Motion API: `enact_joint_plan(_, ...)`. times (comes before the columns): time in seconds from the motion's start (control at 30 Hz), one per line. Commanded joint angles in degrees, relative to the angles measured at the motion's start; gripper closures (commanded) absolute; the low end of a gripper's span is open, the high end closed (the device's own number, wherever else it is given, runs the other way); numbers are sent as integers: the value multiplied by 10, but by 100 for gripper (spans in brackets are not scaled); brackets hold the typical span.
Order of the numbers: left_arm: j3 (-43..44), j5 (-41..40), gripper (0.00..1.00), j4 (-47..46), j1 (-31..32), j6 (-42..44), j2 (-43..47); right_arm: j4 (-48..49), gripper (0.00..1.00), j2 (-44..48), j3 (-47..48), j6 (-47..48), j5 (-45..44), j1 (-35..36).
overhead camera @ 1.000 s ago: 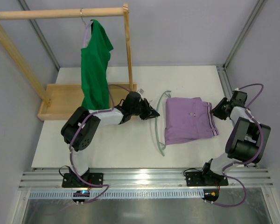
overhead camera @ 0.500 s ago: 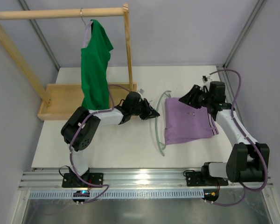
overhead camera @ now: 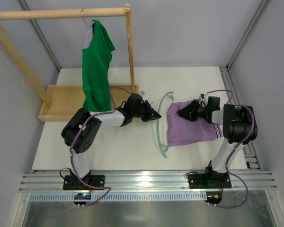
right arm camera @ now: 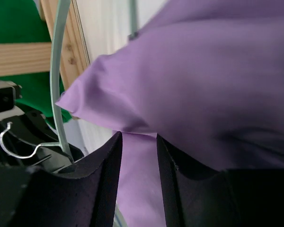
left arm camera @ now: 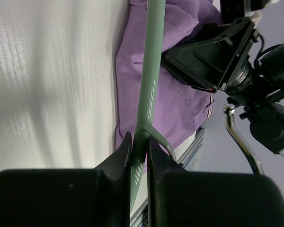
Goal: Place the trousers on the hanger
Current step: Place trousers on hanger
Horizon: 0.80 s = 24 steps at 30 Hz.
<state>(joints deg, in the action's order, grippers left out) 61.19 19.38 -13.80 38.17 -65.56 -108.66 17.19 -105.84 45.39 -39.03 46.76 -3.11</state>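
The lilac trousers lie folded on the white table, right of centre. The pale mint hanger lies along their left edge. My left gripper is shut on the hanger near the base of its hook, its tips clamping the thin bar. My right gripper is low over the trousers' upper left part. Its jaws stand a little apart with lilac fabric between them, and a raised fold lies over the right finger. The hanger shows beyond.
A wooden clothes rack stands at the back left with a bright green top on a metal-hooked hanger. Its wooden base sits beside my left arm. An aluminium rail runs along the near table edge.
My right arm swung in from the table's right edge and came down onto the upper left part of the trousers. The left gripper and the hanger have not moved.
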Motion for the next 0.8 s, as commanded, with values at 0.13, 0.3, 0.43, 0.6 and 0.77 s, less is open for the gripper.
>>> enact_joint_plan(0.13, -56, -86, 100, 64, -7, -12, -16, 54, 60, -5, -37, 5, 4, -67)
enact_joint_plan(0.3, -67, -51, 98, -6, -8, -37, -18, -11, 60, 45, -25, 31, -13, -70)
enact_joint_plan(0.43, -85, -60, 83, -21, -5, -34, -2, -66, 60, 124, -6, 47, -27, -49)
enact_joint_plan(0.6, -88, -70, 66, -17, 1, -19, 13, -106, 59, 151, 38, 58, -23, 18)
enact_joint_plan(0.77, -95, -85, 51, -8, 13, -2, 26, -61, 59, 133, 30, 30, -49, 64)
